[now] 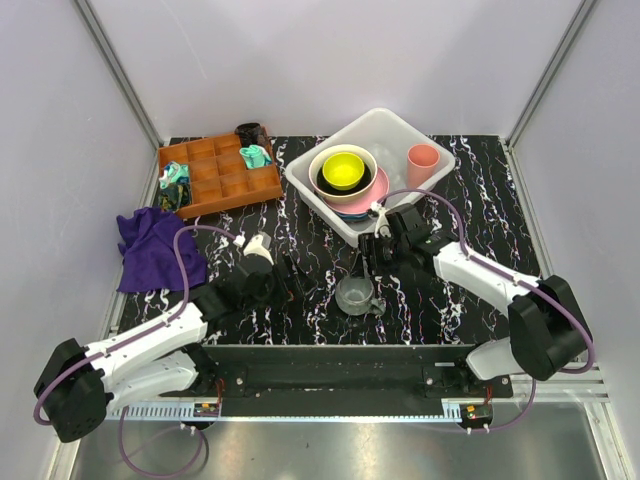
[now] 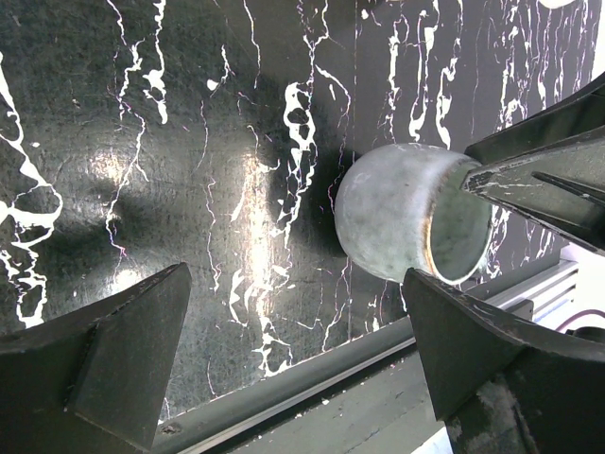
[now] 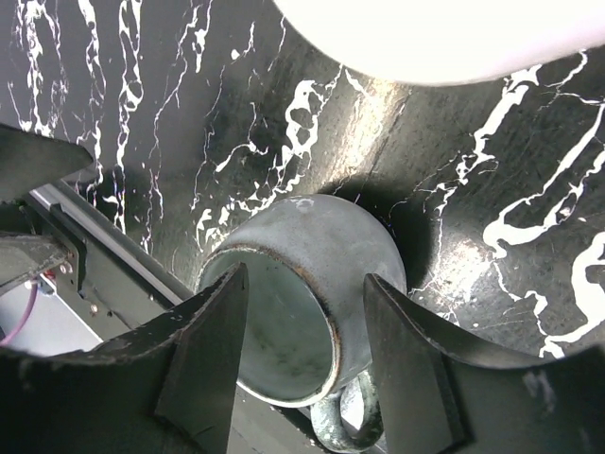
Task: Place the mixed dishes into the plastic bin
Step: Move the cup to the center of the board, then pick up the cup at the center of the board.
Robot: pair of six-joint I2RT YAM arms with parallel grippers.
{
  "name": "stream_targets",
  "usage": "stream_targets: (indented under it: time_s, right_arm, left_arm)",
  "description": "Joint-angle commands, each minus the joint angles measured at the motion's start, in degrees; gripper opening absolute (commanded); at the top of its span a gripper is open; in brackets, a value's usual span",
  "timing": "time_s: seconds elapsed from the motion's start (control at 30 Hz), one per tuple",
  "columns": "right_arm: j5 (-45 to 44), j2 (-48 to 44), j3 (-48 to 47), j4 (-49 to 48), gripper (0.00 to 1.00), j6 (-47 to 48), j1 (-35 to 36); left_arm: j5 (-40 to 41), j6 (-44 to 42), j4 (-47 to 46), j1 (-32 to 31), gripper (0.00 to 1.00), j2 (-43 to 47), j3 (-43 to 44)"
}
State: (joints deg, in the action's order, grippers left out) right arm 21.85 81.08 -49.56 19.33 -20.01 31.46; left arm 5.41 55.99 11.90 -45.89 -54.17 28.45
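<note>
A grey mug (image 1: 355, 293) stands upright on the black marbled table, its handle toward the right. My right gripper (image 1: 366, 262) hangs over it, open. In the right wrist view the mug (image 3: 321, 246) has one finger (image 3: 203, 350) over its opening and the other (image 3: 411, 359) outside the wall by the handle, with gaps on both sides. My left gripper (image 1: 293, 277) is wide open and empty to the mug's left; its wrist view shows the mug (image 2: 397, 222) ahead. The plastic bin (image 1: 392, 117) holds a yellow bowl (image 1: 343, 168) inside a cream bowl (image 1: 322, 160), stacked plates and a pink cup (image 1: 422, 160).
A brown wooden compartment tray (image 1: 222, 187) with small items sits at the back left, with a purple cloth (image 1: 155, 248) in front of it. A metal rail (image 2: 312, 392) runs along the table's near edge, close to the mug.
</note>
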Motion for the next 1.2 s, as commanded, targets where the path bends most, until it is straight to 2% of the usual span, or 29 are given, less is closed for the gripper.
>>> stream_targets:
  time_s: [0.0, 0.27, 0.67, 0.97, 1.17]
  right_arm:
    - [-4.1, -3.2, -2.7, -0.4, 0.63, -1.8, 0.7]
    - [-9.8, -11.8, -3.8, 3.7, 0.65, -3.0, 0.7]
    - [-12.5, -19.6, -4.3, 19.6, 0.61, -4.3, 2.8]
    - [-18.7, -19.7, -6.1, 28.3, 0.60, -7.1, 8.3]
    - [-20.7, -17.7, -5.8, 29.3, 0.60, -7.9, 13.0]
  left_arm:
    - [0.6, 0.2, -2.8, 0.3, 0.99, 0.0, -0.7]
    - [0.6, 0.2, -3.0, 0.3, 0.99, 0.6, -1.0]
    - [-1.2, 0.4, -5.7, 0.4, 0.99, -2.1, -0.6]
    - [-1.5, 0.5, -5.8, 0.3, 0.99, -2.1, -0.8]
    - [-1.5, 0.9, -6.0, 0.3, 0.99, -2.2, -1.2]
